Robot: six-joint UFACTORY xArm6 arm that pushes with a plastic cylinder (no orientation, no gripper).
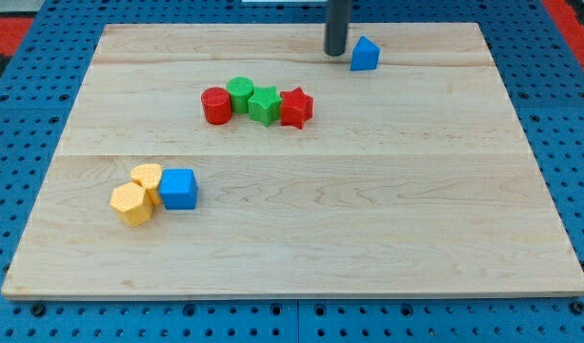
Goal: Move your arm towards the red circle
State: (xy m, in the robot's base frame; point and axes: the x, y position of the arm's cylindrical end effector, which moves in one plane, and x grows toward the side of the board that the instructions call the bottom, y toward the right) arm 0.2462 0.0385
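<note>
The red circle [215,105] stands on the wooden board, at the left end of a row with a green circle [240,93], a green star [265,105] and a red star [295,107]. My tip [336,52] is near the view's top, above and to the right of that row, just left of a blue triangle-shaped block [365,54]. The tip is well apart from the red circle.
At the lower left sit two yellow blocks [131,204] [148,178] touching a blue cube [179,189]. The wooden board [368,229] rests on a blue pegboard [549,95].
</note>
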